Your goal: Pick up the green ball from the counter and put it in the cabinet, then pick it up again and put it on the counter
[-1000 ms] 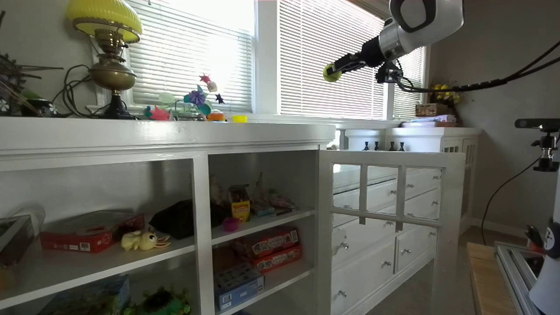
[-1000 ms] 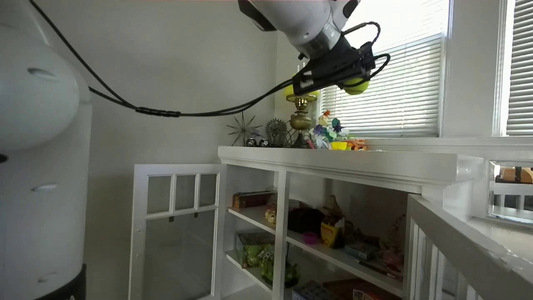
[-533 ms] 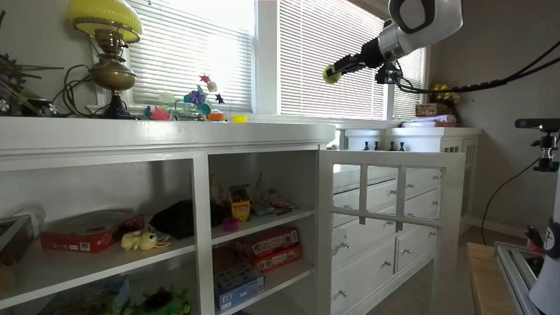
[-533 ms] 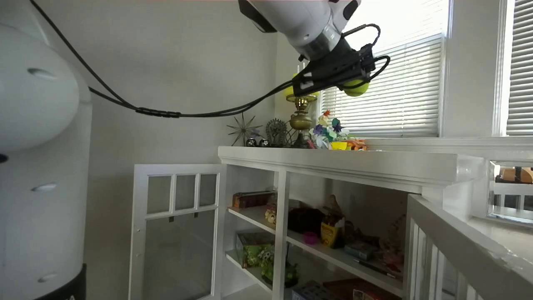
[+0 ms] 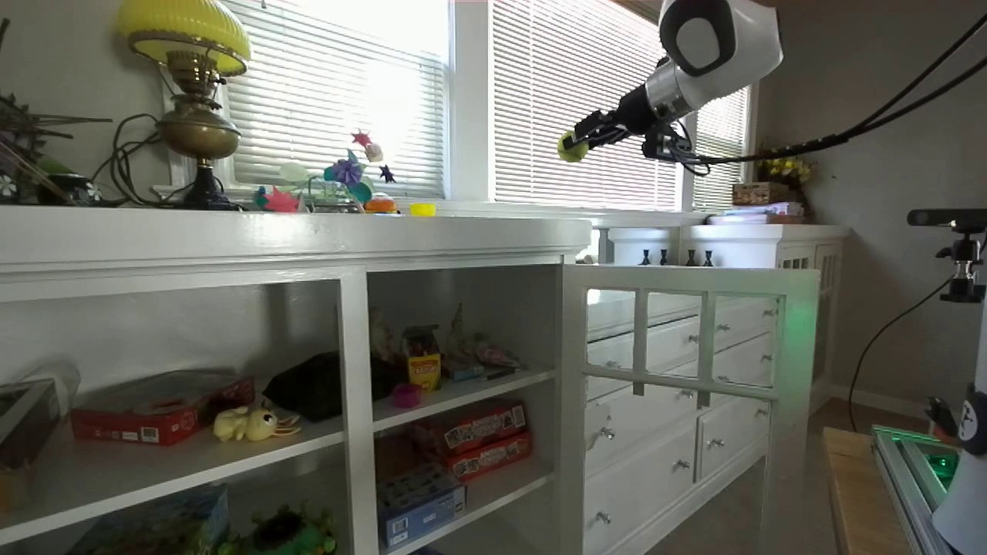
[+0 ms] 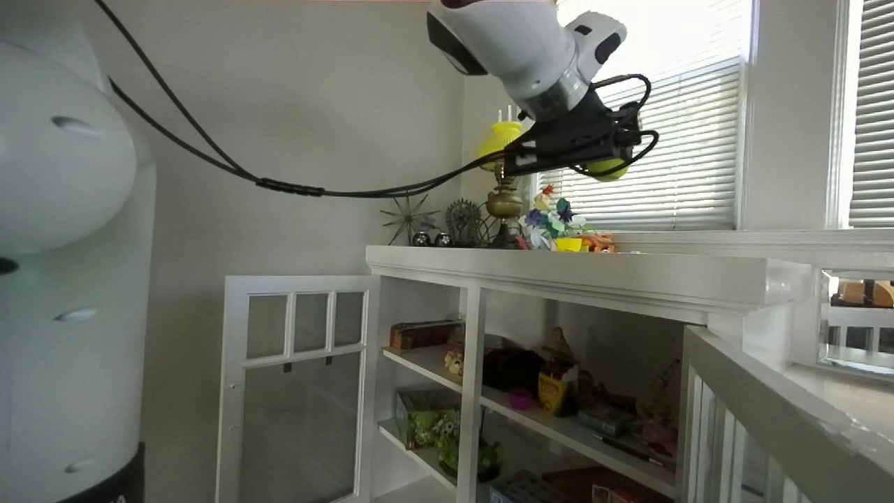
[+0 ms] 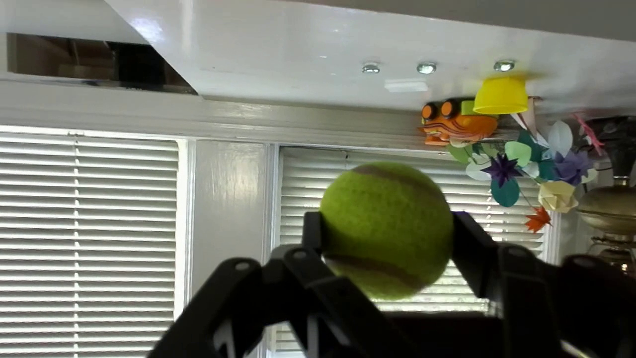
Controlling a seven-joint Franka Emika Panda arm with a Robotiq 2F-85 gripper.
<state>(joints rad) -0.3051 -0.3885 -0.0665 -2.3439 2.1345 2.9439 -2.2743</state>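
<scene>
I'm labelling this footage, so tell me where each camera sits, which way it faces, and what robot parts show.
In an exterior view: away from the arm, facing the open cabinet and windows; arm upper right, robot body right edge.
In an exterior view: close beside that body, facing the cabinet and lamp; body at left, arm above.
Wrist view: on the wrist, upside down, facing windows past the counter; gripper holding the ball.
Both exterior views share the cabinet, lamp and ball.

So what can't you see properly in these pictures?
Lamp: right edge cuts it off, wrist view.
Blinds: partly hidden by green ball and gripper, wrist view.
Green thing: bottom edge cuts it off in an exterior view.
Red boxes: print too small to read in an exterior view.
</scene>
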